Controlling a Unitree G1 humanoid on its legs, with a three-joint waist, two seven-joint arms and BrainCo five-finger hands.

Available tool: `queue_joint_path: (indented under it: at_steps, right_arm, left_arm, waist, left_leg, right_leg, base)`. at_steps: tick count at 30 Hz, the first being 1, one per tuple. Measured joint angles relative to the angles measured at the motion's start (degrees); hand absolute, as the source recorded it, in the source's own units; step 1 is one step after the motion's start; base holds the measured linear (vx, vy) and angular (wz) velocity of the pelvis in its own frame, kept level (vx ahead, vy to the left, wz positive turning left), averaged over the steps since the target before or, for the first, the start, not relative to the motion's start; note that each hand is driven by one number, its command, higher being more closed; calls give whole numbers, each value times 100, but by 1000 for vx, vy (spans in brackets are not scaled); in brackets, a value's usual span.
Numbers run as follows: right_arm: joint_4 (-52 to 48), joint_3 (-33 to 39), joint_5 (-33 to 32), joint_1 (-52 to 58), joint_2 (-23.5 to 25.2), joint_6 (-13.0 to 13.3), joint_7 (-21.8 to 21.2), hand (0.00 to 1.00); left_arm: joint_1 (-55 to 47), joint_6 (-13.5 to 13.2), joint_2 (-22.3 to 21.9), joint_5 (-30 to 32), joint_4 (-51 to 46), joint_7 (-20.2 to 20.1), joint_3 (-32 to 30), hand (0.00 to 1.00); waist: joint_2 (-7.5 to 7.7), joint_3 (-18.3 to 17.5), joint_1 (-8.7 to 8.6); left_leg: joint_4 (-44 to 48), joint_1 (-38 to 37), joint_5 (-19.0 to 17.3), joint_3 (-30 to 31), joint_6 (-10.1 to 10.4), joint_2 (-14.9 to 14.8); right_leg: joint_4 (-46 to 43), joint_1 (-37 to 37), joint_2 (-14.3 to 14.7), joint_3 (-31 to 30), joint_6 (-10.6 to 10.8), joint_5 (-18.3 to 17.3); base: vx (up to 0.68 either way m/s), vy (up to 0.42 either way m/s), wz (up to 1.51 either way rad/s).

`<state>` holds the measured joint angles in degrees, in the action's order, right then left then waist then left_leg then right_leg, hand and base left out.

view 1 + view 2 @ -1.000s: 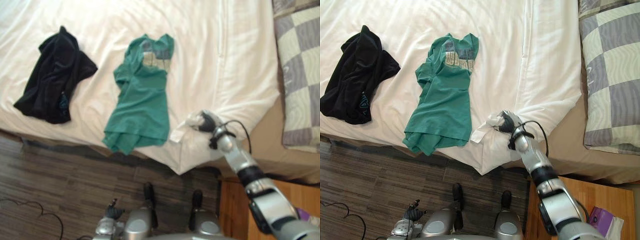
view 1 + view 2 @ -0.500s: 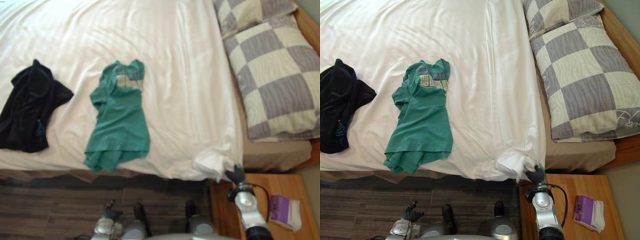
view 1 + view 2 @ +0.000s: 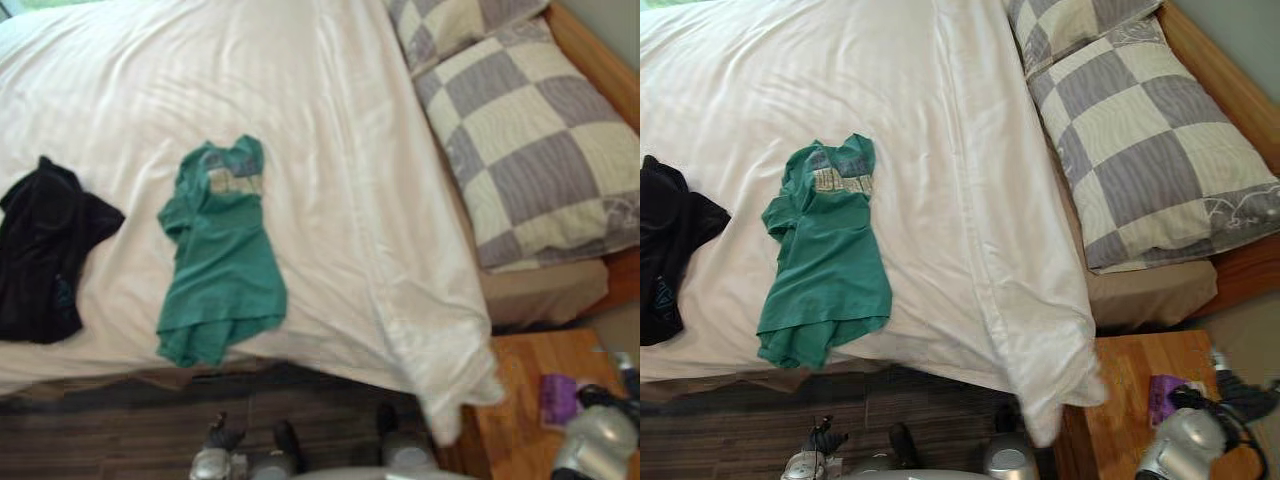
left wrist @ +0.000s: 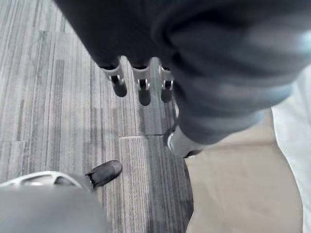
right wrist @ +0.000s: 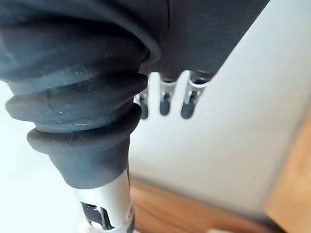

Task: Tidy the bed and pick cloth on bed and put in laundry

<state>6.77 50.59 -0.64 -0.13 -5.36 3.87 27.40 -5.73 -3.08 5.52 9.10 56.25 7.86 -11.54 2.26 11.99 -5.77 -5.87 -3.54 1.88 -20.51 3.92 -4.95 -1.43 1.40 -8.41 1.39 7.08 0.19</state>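
Note:
A green shirt [image 3: 220, 260] lies crumpled near the bed's front edge on the white duvet [image 3: 330, 150]. A black cloth [image 3: 45, 250] lies further left on the same duvet. The duvet's front right corner [image 3: 450, 385] hangs loose over the bed's edge. My right hand [image 3: 1240, 398] is off the bed, above the wooden nightstand [image 3: 1125, 400], and its fingers [image 5: 165, 102] are straight and empty in the right wrist view. My left hand [image 3: 820, 440] hangs low beside the bed, its fingers [image 4: 141, 90] straight over the floor.
Two grey and cream checkered pillows [image 3: 1150, 150] lie at the head of the bed on the right. A purple packet [image 3: 1162, 398] sits on the nightstand. Grey wood-look floor [image 4: 58, 97] runs along the bed's front.
My right hand has let go of the duvet corner and drawn back right over the nightstand. The corner now hangs loose. The camera has swung towards the pillows.

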Motion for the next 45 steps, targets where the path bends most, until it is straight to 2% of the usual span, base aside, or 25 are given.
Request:
queue_joint_path:
  at_steps: [4,5,8,11,13,15,18,20,22,25,30,32,36,38,39,40,41,42,43,44,45]
  right_arm:
    - [-266,-529,25,-535,-352,41,21,0]
    - [-341,-752,26,-641,-416,54,-2,100]
    - [-439,-1295,12,-1026,-561,206,-81,100]
    - [-332,-1974,-289,-1536,-712,278,-240,100]
    - [-225,-2316,-959,-1860,-769,491,-470,100]
    - [159,-2559,-1608,-2305,-828,659,-676,100]
    - [816,-2893,-2306,-3058,-955,777,-886,100]
    - [1304,-3187,-2769,-3710,-1130,915,-1057,100]
    - [1685,-3341,-2959,-4185,-1162,945,-1143,100]
    - [2073,-3488,-3037,-4209,-1144,953,-1157,100]
    - [2522,-3492,-2947,-3458,-872,928,-1340,100]
    - [2362,-3487,-2729,-3085,-755,1100,-1534,100]
    - [2382,-3372,-2367,-2782,-640,1147,-1794,100]
    - [2382,-3151,-2338,-2640,-430,1207,-1940,100]
    - [2382,-2949,-2337,-2563,-149,1242,-2022,100]
    - [2382,-2849,-2337,-2508,5,1259,-2037,100]
    - [2382,-2660,-2337,-2397,304,1262,-2071,100]
    - [2569,-2203,-2347,-2180,754,1236,-2083,100]
    - [2902,-1943,-2356,-2045,883,1126,-2051,100]
    - [3513,-1623,-2355,-1692,941,870,-1961,100]
    - [3822,-1505,-2356,-1433,917,716,-1933,100]
  left_arm:
    - [0,1,27,3,-9,-1,92,0]
    - [0,2,25,1,-16,0,131,0]
    - [0,3,45,-1,-48,1,252,0]
    - [0,2,47,-24,-121,11,305,0]
    - [13,2,63,-108,-157,68,464,0]
    - [18,-2,56,-229,-171,107,523,0]
    - [26,-16,53,-319,-205,107,683,0]
    - [74,-71,31,-410,-219,103,915,0]
    - [76,-123,28,-458,-221,103,1163,0]
    - [90,-138,10,-507,-220,102,1467,0]
    - [228,-184,37,-506,-223,102,1821,0]
    - [230,-187,45,-501,-225,101,1829,0]
    - [244,-236,49,-462,-223,95,1828,0]
    - [241,-236,49,-438,-206,97,1805,0]
    - [241,-233,49,-439,-161,97,1744,0]
    - [241,-231,45,-440,-153,99,1668,0]
    - [242,-228,37,-441,-140,101,1497,0]
    - [245,-229,24,-441,-139,103,1238,0]
    - [245,-230,12,-440,-138,102,1127,0]
    - [271,-231,-41,-440,-135,102,958,0]
    - [291,-232,-96,-440,-131,102,861,0]
  waist:
    - [0,-8,12]
    - [-2,-9,20]
    - [-18,-18,31]
    - [-31,-20,89]
    - [-72,-25,195]
    - [-138,7,212]
    - [-322,113,328]
    - [-593,272,363]
    - [-877,434,402]
    - [-1130,663,447]
    - [-1360,921,341]
    - [-1367,928,226]
    - [-1349,940,148]
    - [-1301,966,52]
    - [-1219,970,-42]
    - [-1165,967,-67]
    - [-1044,964,-152]
    - [-836,956,-234]
    - [-751,923,-265]
    - [-653,904,-269]
    - [-628,894,-267]
  left_leg:
    - [-1,16,5,73,-3,-1]
    - [-1,33,8,106,-2,-1]
    - [-2,148,73,297,-30,3]
    - [0,245,130,403,-48,10]
    - [0,401,193,445,-69,26]
    - [2,546,250,524,-91,51]
    - [14,698,309,576,-111,69]
    - [19,896,388,620,-161,102]
    - [2,1056,447,635,-193,116]
    - [1,1192,493,665,-217,140]
    - [28,1285,528,742,-218,206]
    - [29,1274,524,694,-213,229]
    - [31,1230,508,611,-195,199]
    - [31,1168,478,593,-160,181]
    - [31,1128,465,545,-155,161]
    - [32,1107,456,509,-151,145]
    - [33,1063,441,471,-129,118]
    - [35,961,419,398,-100,77]
    - [35,927,417,367,-99,56]
    - [35,856,390,302,-81,24]
    - [35,830,374,278,-66,10]
  right_leg:
    - [-37,-3,-5,26,0,0]
    - [-37,-3,-7,51,0,0]
    - [-39,-2,-31,231,0,0]
    - [-52,38,-50,335,-2,1]
    - [-84,188,-64,357,-12,11]
    - [-92,278,-78,436,-38,35]
    - [-92,400,-95,474,-53,86]
    - [-93,568,-132,505,-30,149]
    - [-93,718,-167,519,-10,208]
    - [-142,858,-197,538,5,225]
    - [-147,905,-247,628,15,225]
    - [-144,903,-266,613,32,213]
    - [-143,882,-238,581,54,193]
    - [-133,860,-220,559,62,185]
    - [-123,845,-196,503,61,183]
    - [-106,839,-181,465,59,186]
    - [-42,757,-155,443,43,199]
    - [-7,672,-104,381,27,210]
    - [11,641,-80,355,22,213]
    - [46,580,-52,320,19,214]
    - [47,569,-42,303,15,210]
  base:
    - [-24,-9,7]
    - [-37,-11,19]
    - [-30,-17,32]
    - [-25,-4,19]
    - [-36,6,13]
    - [-28,9,22]
    - [-36,22,12]
    - [-63,42,11]
    - [-62,45,10]
    - [-27,37,6]
    - [35,37,10]
    - [67,41,-2]
    - [17,11,-3]
    - [9,8,-8]
    - [15,3,-17]
    - [19,-5,-23]
    - [36,-25,-28]
    - [34,-27,-26]
    - [51,-38,-28]
    - [36,-27,-20]
    - [74,-40,-27]
